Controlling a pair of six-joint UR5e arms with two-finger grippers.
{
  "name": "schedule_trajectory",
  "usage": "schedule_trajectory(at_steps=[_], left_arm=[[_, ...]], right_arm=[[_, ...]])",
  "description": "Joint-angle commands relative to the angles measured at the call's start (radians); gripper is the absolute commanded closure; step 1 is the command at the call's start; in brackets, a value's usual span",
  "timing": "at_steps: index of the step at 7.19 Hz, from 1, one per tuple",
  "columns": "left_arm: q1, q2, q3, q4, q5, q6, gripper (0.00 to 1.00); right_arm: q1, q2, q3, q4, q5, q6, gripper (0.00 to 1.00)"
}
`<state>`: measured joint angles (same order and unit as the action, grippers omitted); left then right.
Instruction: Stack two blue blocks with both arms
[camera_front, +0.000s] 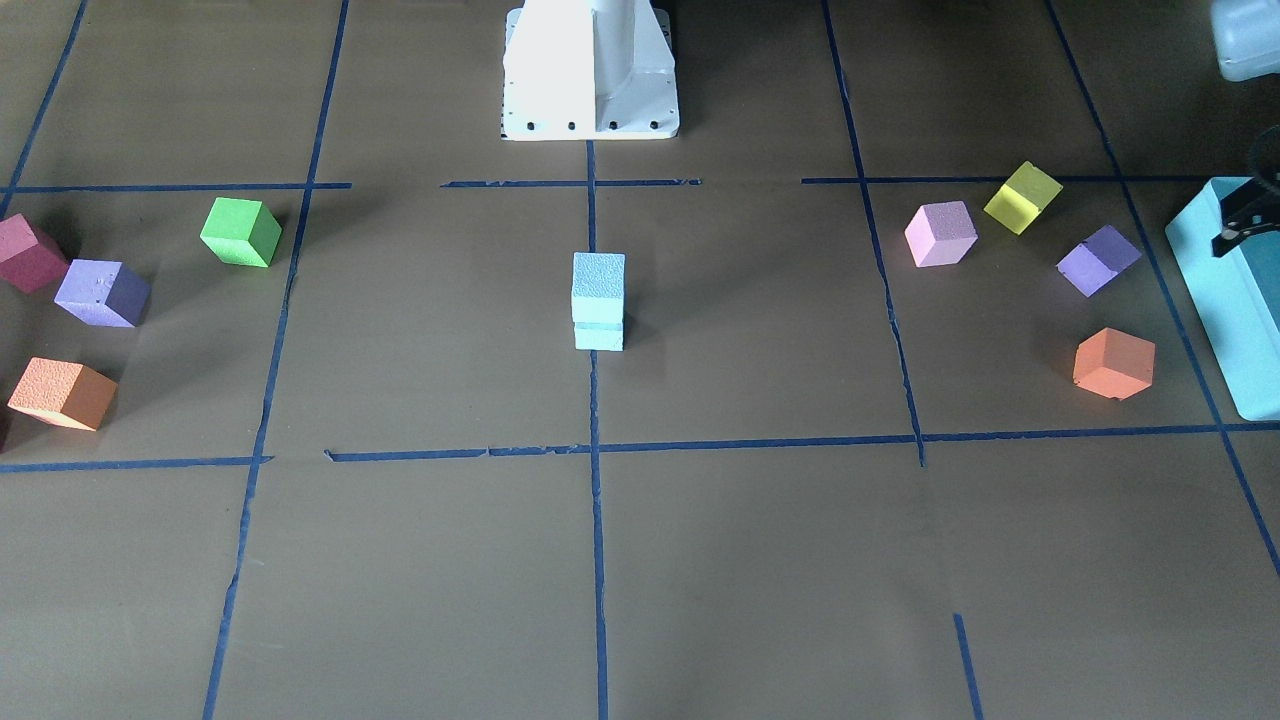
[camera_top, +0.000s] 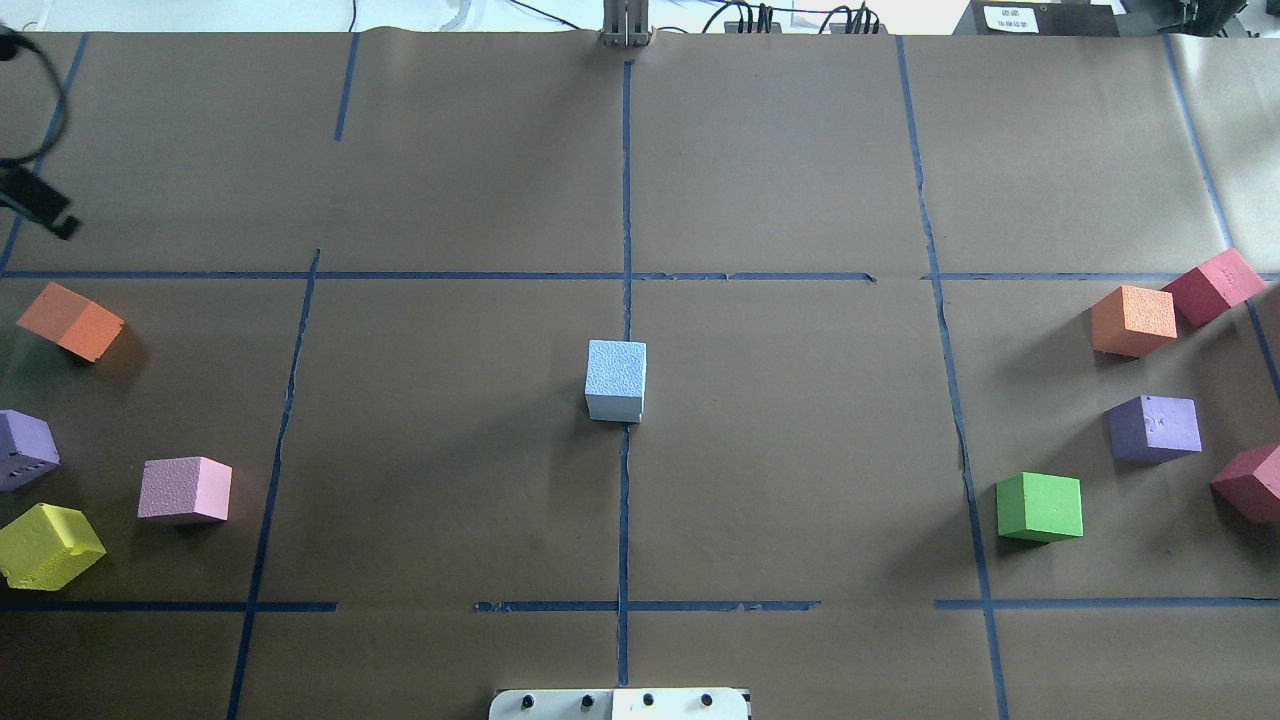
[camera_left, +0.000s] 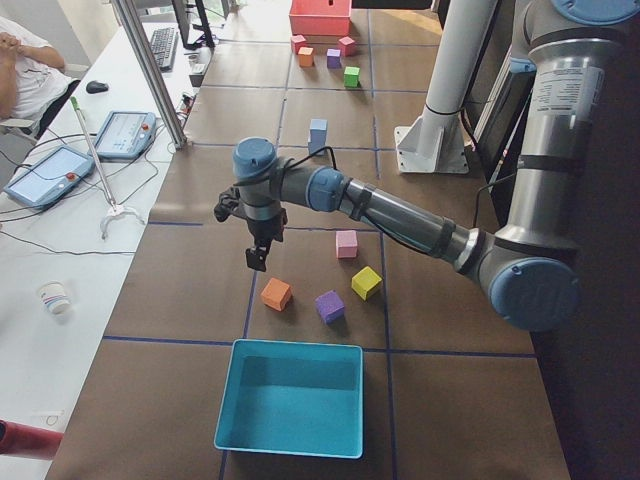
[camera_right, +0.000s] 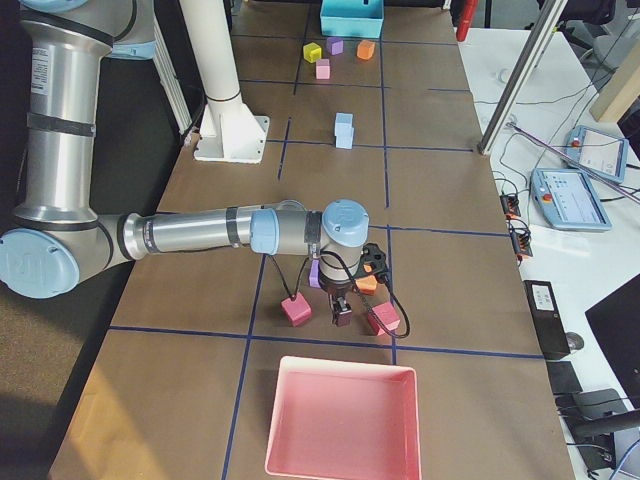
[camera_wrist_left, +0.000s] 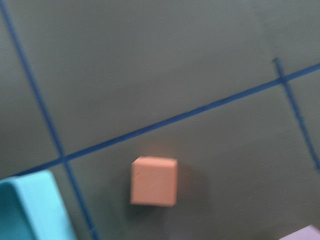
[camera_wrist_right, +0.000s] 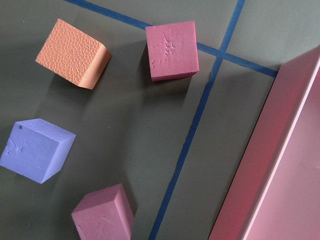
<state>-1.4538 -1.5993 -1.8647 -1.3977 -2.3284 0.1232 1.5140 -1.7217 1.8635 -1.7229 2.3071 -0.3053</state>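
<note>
The two blue blocks stand stacked at the table's middle, the upper one squarely on the lower one. The stack also shows in the overhead view and small in both side views. No gripper touches it. My left gripper hangs far off near the orange cube, its fingers are wide open and empty. My right gripper hovers far off above the magenta cubes; I cannot tell whether it is open or shut.
A turquoise box lies at my left end and a pink tray at my right end. Pink, yellow and purple cubes lie on my left; green, purple and orange on my right.
</note>
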Motion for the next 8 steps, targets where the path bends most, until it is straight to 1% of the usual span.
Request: schedule_trajectory(at_steps=[1,2,3,4,5,8], left_arm=[[-0.106,0.135,0.025,-0.020,-0.020,0.087,0.00],[-0.115,0.175,0.030,-0.064,-0.044,0.088,0.00],[-0.114,0.195,0.039,-0.067,-0.040,0.085,0.00],[-0.115,0.196,0.074,-0.067,-0.039,0.081,0.00],[-0.117,0.190,0.085,-0.066,-0.034,0.081,0.00],[-0.115,0.186,0.076,-0.066,0.004,0.087,0.00]], right_arm=[[0.000,0.002,0.000,0.000,0.000,0.000,0.00],[0.000,0.002,-0.001,0.000,0.000,0.000,0.00],[0.000,0.002,-0.001,0.000,0.000,0.000,0.00],[0.000,0.002,-0.001,0.000,0.000,0.000,0.00],[-0.002,0.002,-0.003,0.000,0.000,0.002,0.00],[0.000,0.002,-0.001,0.000,0.000,0.000,0.00]])
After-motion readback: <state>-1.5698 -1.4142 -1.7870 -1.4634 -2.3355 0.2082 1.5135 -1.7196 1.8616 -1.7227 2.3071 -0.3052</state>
